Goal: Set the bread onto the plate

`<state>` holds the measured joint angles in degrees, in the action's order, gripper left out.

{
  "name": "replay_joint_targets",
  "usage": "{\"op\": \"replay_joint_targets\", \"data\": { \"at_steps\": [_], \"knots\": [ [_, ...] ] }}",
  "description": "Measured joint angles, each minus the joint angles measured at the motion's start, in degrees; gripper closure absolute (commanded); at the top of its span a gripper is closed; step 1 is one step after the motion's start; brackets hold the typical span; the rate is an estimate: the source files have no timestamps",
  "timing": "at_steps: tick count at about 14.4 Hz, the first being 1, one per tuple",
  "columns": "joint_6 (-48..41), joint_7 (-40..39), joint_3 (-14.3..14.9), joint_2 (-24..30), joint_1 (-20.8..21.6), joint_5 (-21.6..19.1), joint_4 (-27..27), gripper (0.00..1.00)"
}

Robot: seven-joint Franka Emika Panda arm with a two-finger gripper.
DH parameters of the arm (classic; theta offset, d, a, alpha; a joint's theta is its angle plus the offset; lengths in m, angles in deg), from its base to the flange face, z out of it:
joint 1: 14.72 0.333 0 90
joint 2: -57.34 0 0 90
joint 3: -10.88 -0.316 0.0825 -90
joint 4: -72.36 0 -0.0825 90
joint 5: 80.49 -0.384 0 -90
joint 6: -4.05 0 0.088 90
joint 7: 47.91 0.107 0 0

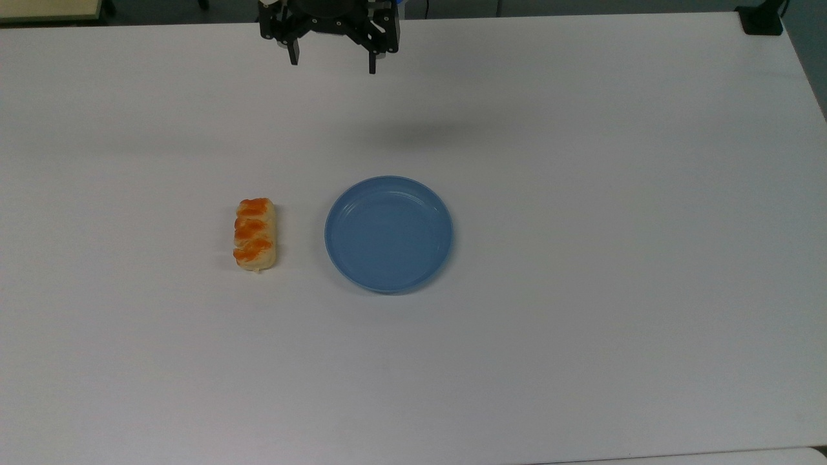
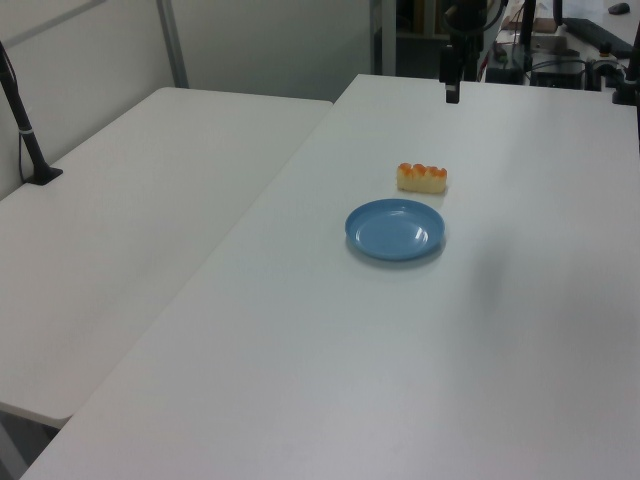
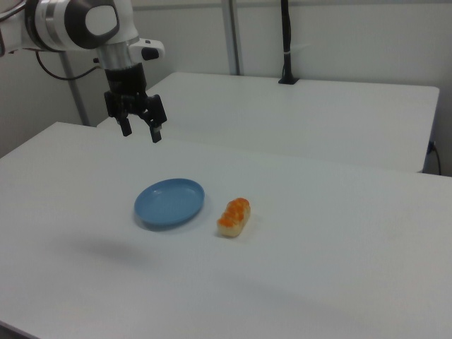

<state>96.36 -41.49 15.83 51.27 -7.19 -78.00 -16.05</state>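
The bread [image 1: 255, 233] is a pale-yellow roll with orange-brown lumps on top, lying on the white table just to the top view's left of the plate. The bread [image 2: 422, 177] [image 3: 234, 217] is apart from the plate in the side views too. The blue plate [image 1: 388, 234] [image 2: 395, 229] [image 3: 169, 203] sits bare near the table's middle. My gripper [image 1: 332, 62] [image 3: 141, 131] hangs open high above the table's far edge in the top view, well away from both, with nothing between its fingers. In the left view my gripper [image 2: 452, 92] appears edge-on.
The white table [image 1: 581, 258] spreads wide around both objects. A second white table [image 2: 140, 190] adjoins it, carrying a black post [image 3: 286, 42]. Clutter and cables [image 2: 560, 50] lie past the far end in the left view.
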Motion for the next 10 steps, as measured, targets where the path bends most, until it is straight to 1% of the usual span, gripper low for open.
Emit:
{"op": "replay_joint_targets", "data": {
  "at_steps": [10],
  "knots": [
    [0.00, -0.76, 0.01, 0.00, -0.24, 0.00, 0.00, 0.00]
  ]
}}
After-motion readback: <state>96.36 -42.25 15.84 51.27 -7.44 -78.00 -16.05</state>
